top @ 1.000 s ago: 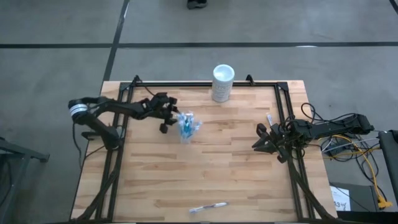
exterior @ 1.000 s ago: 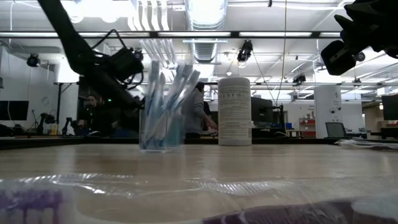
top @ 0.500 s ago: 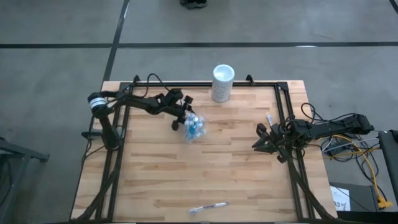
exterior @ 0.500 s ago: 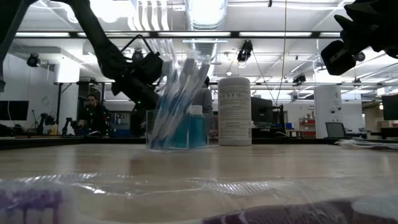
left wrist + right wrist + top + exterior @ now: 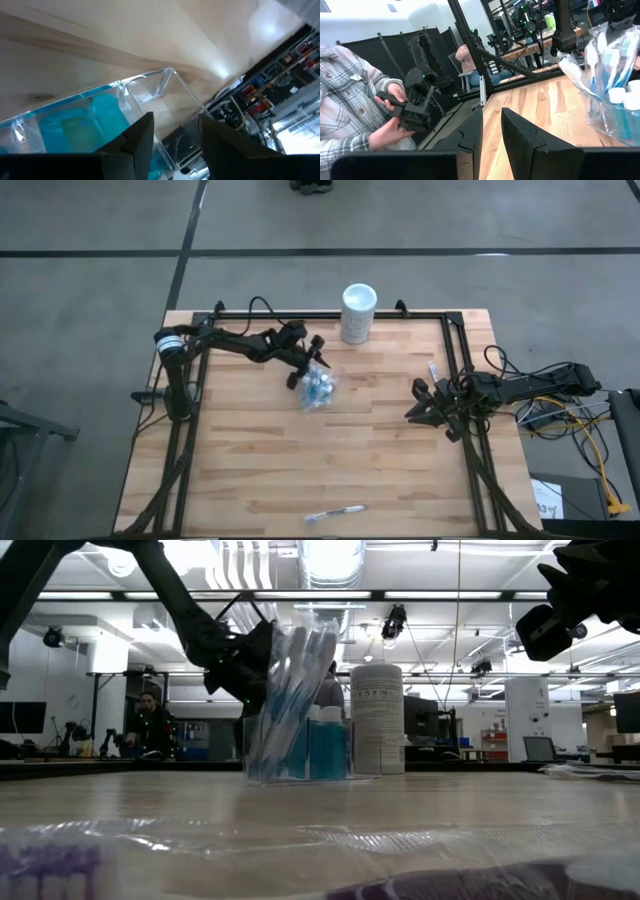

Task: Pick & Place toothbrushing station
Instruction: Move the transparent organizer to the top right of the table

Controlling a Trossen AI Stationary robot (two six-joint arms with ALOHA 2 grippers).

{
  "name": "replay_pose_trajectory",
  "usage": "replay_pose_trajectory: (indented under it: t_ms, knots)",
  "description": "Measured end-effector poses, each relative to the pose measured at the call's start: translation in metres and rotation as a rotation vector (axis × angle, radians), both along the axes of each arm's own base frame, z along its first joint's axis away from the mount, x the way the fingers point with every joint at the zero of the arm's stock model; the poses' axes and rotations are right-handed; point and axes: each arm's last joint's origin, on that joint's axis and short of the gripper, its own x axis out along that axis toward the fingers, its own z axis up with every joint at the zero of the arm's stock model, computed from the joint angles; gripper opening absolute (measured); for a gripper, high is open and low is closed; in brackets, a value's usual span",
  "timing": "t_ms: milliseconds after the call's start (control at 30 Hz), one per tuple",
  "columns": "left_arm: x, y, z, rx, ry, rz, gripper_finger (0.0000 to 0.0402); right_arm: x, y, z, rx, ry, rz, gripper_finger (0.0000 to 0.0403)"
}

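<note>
The toothbrush holder (image 5: 318,389) is sitting on the desk (image 5: 330,465) a little left of centre, toward the far side, just in front of and left of the white canister (image 5: 358,313). It is a small clear plastic box, and in the low view its toothbrushes (image 5: 295,670) are fanning out of the top beside short teal tubes (image 5: 327,745). It is probably very light, with stiff but thin, slick walls, so a hard pinch could crack it or make it squirt away, and the tall brushes are making it top-heavy. The rim wall looks like the safest place to take hold, low enough to keep it from tipping. The left gripper (image 5: 305,362) is reaching in at the holder's far-left side, its fingers (image 5: 141,137) standing apart astride the clear wall, though I cannot tell if they are truly clamping it. The right gripper (image 5: 424,402) is waiting near the right edge, fingers slightly apart and holding nothing. Compared with a second ago, the left arm and the holder are both lying farther right, nearer the canister.
</note>
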Motion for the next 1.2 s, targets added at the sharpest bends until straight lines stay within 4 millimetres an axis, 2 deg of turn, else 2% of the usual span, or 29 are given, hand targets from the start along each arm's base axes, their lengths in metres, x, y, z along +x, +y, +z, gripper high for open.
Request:
replay_pose_trajectory:
  t_ms: [167,400,500,800,1067,1200]
  knots:
    - [0.003,-0.001,0.002,0.024,-0.012,-0.027,0.0156,0.000,0.000,0.000,0.000,0.000,0.000,0.0068]
    - [-0.011,-0.003,-0.005,-0.026,0.117,-0.064,0.0156,0.000,0.000,0.000,0.000,0.000,0.000,0.0068]
    - [-0.019,-0.003,-0.002,-0.028,0.166,-0.078,0.0156,0.000,0.000,0.000,0.000,0.000,0.000,0.0068]
    - [-0.054,-0.011,0.033,0.028,0.294,-0.060,0.0156,0.000,0.000,0.000,0.000,0.000,0.000,0.0068]
    - [-0.095,-0.039,0.068,0.088,0.437,-0.112,0.0156,0.000,0.000,0.000,0.000,0.000,0.000,0.0068]
    - [-0.111,-0.052,0.069,0.266,0.443,-0.232,0.0156,0.000,0.000,0.000,0.000,0.000,0.000,0.0068]
